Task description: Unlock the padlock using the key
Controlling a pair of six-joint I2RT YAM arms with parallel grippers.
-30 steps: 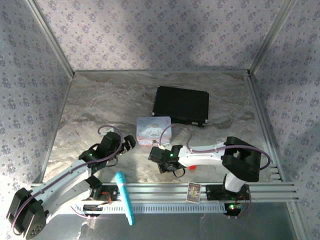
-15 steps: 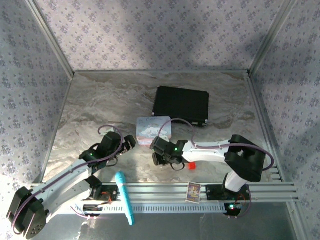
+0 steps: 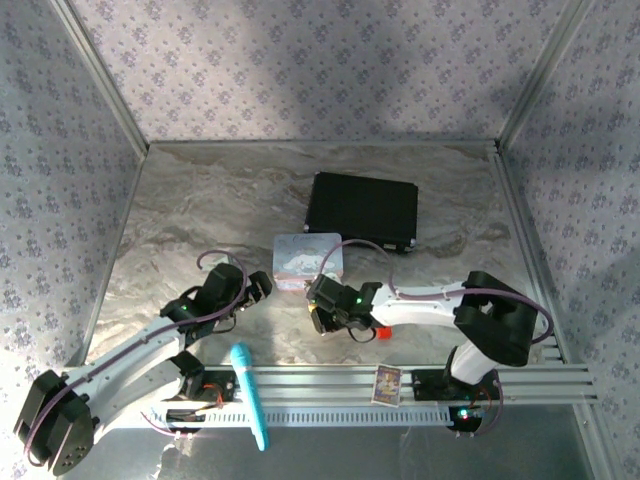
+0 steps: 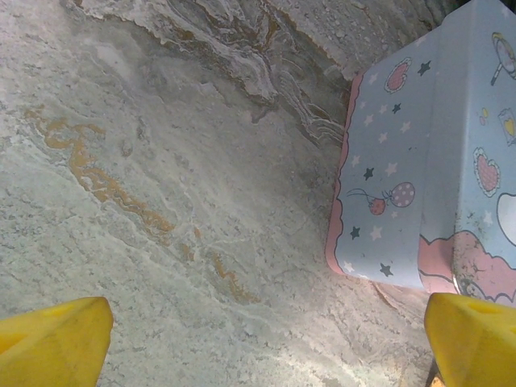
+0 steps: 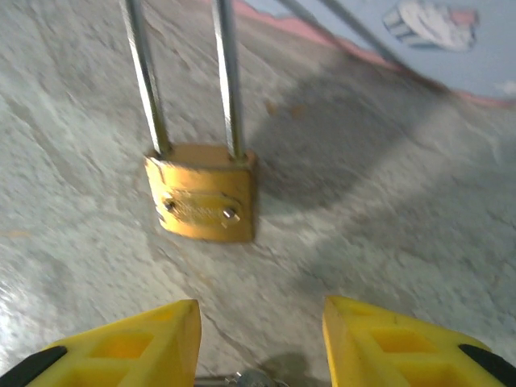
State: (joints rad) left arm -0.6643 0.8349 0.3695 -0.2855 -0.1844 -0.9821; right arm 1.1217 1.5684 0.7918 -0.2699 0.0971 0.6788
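The padlock (image 5: 201, 193) lies flat on the marble table, a small brass body with two thin silvery shackle rods (image 5: 226, 81) running away from me. My right gripper (image 5: 262, 343) sits just short of it, yellow fingers (image 5: 129, 347) apart and bare table between them. A small silvery bit (image 5: 246, 377) shows at the bottom edge; I cannot tell if it is the key. From above, the right gripper (image 3: 322, 312) is at the front of the pastel tin (image 3: 308, 258). My left gripper (image 3: 262, 285) stands open left of the tin (image 4: 435, 161), nothing between its fingers (image 4: 56, 339).
A red block (image 3: 381, 331) lies beside the right forearm. A black box (image 3: 362, 212) sits behind the tin. A teal pen (image 3: 250, 395) and a small card (image 3: 387, 383) rest on the front rail. Patterned walls close three sides.
The right gripper has moved forward towards the tin, uncovering the red block, and its jaws have narrowed. The left arm has not moved.
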